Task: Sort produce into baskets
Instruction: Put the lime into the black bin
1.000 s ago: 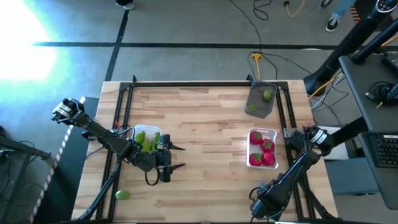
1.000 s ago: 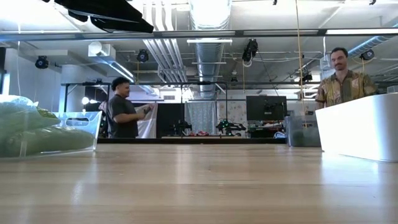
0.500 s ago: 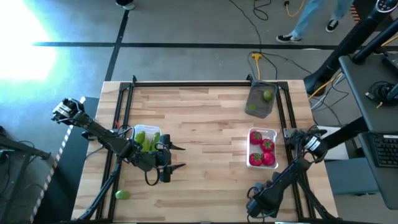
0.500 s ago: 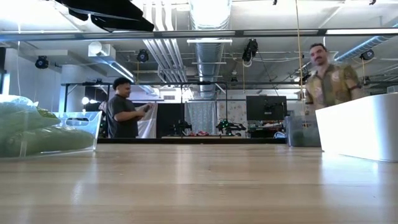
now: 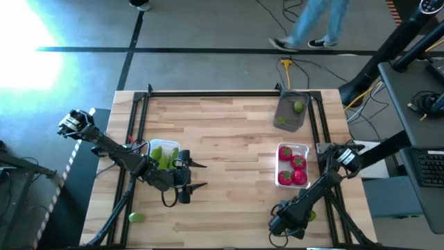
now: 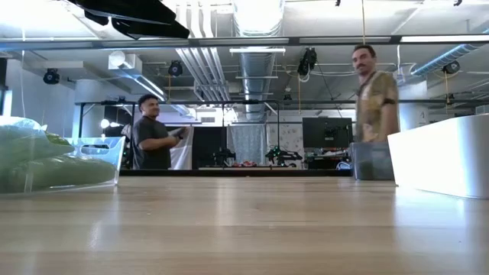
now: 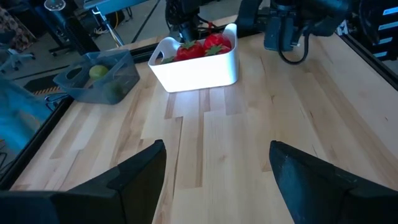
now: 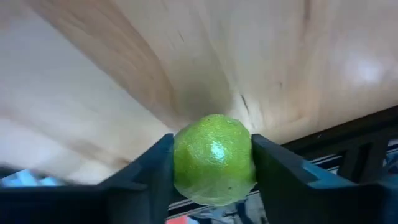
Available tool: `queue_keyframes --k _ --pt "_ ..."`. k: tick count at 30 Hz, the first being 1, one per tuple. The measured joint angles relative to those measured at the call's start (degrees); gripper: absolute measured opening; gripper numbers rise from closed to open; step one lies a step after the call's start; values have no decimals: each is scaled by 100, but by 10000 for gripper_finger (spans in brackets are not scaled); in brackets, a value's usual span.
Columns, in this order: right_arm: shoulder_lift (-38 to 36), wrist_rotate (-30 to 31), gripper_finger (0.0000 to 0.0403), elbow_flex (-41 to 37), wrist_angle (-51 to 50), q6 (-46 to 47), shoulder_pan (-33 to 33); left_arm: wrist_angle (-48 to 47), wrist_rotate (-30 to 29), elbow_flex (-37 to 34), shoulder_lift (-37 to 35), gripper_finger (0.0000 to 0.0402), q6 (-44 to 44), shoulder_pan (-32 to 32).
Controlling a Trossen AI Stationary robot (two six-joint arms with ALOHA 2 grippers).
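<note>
Closing on a lime [image 8: 214, 158] at the desk's [image 5: 229, 160] near edge, well below the tomato basket [image 5: 292, 165], our right tool [image 5: 286, 223] has its fingers [image 8: 152, 171] touching the fruit on both sides, pinching it at its widest part. We judge the lime light, hard and slick-skinned, so a grip across the middle suits it; off-centre, it may squirt out. Our left tool [image 7: 214, 174] waits beside the cucumber basket [image 5: 164, 154], spread and empty. Another lime [image 5: 137, 217] lies on the desk below that basket.

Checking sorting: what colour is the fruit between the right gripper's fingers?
Green, a lime; clearest in the right wrist view.
</note>
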Motion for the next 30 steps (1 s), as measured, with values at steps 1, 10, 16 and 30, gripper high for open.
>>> queue_keyframes --k 1,10,16,30 --pt "-79 -1 164 49 -47 2 -76 0 0 0 0 268 -1 -1" --pt "-1143 1374 162 1356 -837 385 -781 0 0 0 0 268 0 0" --pt "-1895 3867 162 1579 -1058 780 -1071 -1 1 0 0 268 0 2" --pt "-3459 6512 162 -404 -1286 381 -4074 0 0 0 0 268 -2 -1"
